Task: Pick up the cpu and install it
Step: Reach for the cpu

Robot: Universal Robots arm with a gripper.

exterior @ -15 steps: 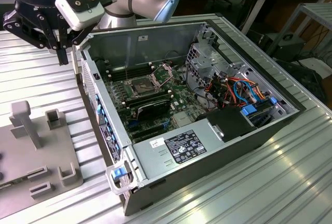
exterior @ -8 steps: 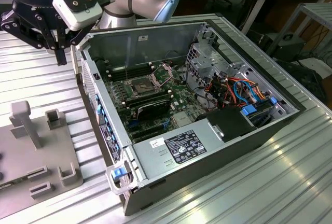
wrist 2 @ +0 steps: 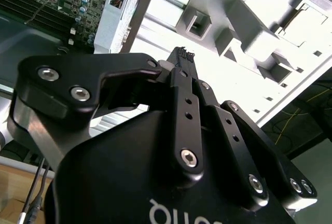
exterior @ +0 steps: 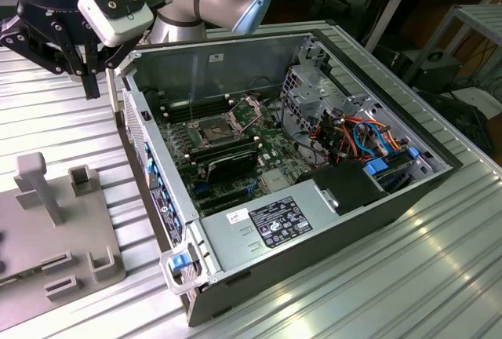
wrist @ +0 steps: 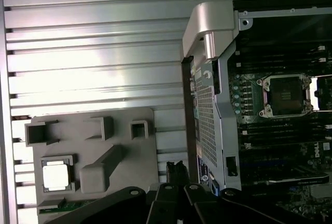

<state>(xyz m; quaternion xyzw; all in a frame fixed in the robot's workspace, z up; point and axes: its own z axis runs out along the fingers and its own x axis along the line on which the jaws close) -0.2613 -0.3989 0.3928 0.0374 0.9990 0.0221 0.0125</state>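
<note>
The cpu (wrist: 56, 176), a small square chip with a silvery top, lies in a recess of the grey fixture plate (wrist: 129, 151) in the first wrist view. My gripper (wrist: 176, 168) hangs over the ribbed table between that plate and the open computer case, well apart from the cpu. Its fingers (wrist 2: 182, 58) are shut together with nothing between them. In the exterior view the gripper (exterior: 89, 88) is high at the left, beside the case's corner. The motherboard socket (wrist: 285, 95) stands open and bare, its hinged frame (exterior: 249, 110) raised.
The open computer case (exterior: 235, 237) lies on its side on the ribbed aluminium table (exterior: 439, 276). Inside are a long black card (exterior: 227, 162), coloured cables (exterior: 353, 139) and a power supply (exterior: 274, 221). The grey fixture plate (exterior: 55, 229) has upright posts.
</note>
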